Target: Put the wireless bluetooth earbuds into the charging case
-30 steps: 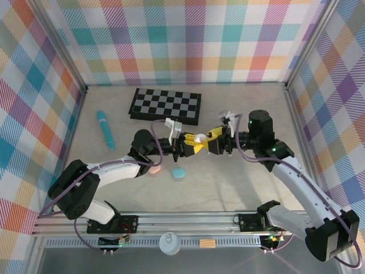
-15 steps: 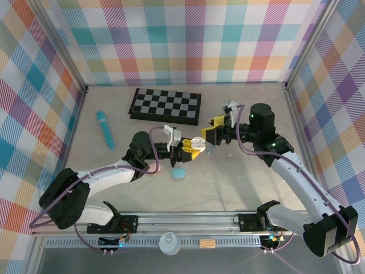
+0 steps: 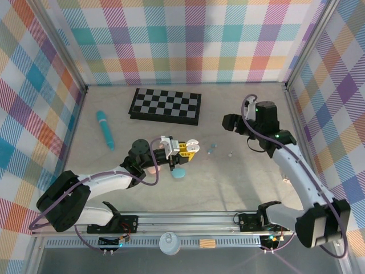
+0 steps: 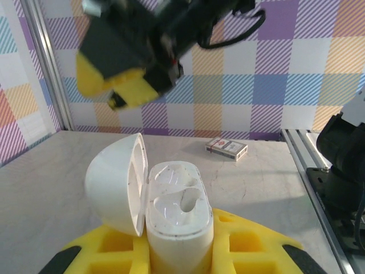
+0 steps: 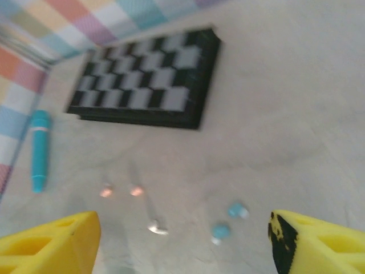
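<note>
The left gripper (image 3: 183, 149) is clamping the open, empty case (image 4: 177, 208). The right gripper (image 5: 183, 231) is hovering, jaws apart, over the earbuds (image 5: 220, 230) lying loose on the table (image 5: 285, 114) beneath it. Pick-up is likely beginning, calling for a descent centred on one bud.

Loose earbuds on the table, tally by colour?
pink earbuds: 2
light blue earbuds: 2
white earbud: 1
Total: 5 (counted in the right wrist view, which is somewhat blurred)
</note>
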Controlling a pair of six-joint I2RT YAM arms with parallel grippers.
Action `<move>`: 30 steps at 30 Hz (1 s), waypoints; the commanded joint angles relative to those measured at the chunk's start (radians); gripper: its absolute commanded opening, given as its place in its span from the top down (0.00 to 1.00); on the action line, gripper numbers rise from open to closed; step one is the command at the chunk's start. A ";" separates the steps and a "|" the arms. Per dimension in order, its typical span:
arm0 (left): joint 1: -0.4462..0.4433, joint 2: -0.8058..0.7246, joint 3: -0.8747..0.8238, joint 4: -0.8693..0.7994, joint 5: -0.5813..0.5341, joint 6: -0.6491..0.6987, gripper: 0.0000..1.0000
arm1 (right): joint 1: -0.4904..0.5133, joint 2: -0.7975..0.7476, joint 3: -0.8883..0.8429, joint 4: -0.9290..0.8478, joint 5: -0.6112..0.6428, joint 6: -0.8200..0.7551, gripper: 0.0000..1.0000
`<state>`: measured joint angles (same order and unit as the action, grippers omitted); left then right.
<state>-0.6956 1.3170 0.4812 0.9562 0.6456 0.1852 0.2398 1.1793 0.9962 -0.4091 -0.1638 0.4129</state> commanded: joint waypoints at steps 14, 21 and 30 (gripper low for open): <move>0.030 -0.037 -0.038 0.101 0.029 0.000 0.99 | -0.025 0.399 -0.032 -0.047 0.024 0.071 0.33; 0.030 -0.054 -0.042 0.092 0.035 -0.006 0.99 | -0.026 0.460 -0.065 0.005 -0.024 0.059 0.39; 0.030 -0.080 -0.042 0.058 0.039 -0.001 0.99 | -0.023 0.512 -0.057 0.003 -0.099 0.024 0.40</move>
<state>-0.6773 1.2648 0.4469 0.9970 0.6579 0.1764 0.2153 1.6749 0.9367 -0.4122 -0.2203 0.4591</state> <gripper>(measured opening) 0.199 0.603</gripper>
